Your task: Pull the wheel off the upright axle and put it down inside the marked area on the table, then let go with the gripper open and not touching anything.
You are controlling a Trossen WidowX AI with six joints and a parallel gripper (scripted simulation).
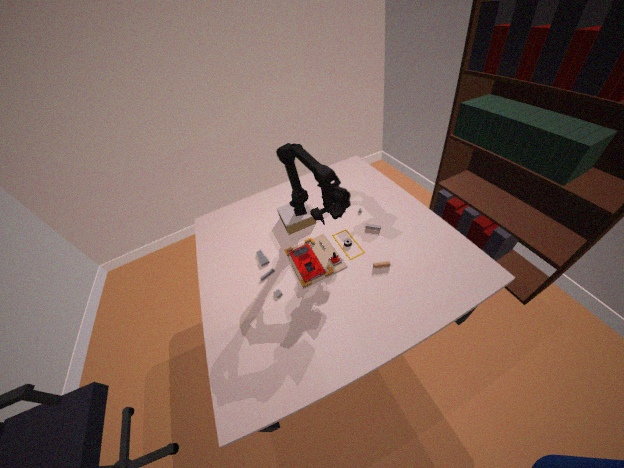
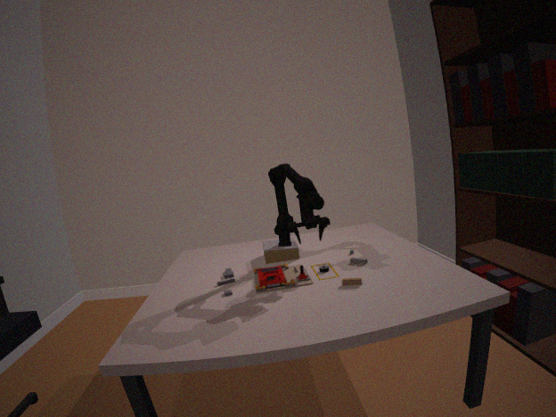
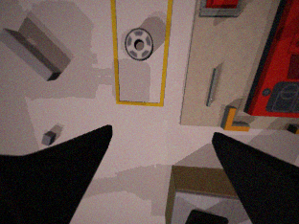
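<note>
The wheel, dark with a pale spoked face, lies flat on the table inside the yellow outline of the marked area. The upright axle is black and bare, on a red base at the board's right side; the wrist view shows only part of that base at its top edge. My gripper is wide open and empty, well above the table and behind the marked area, clear of the wheel. In the top view one finger is partly hidden.
The beige board with a red panel lies left of the area. A grey angle piece and a small grey block lie right. A wooden block lies front right. The arm's base box is behind the board.
</note>
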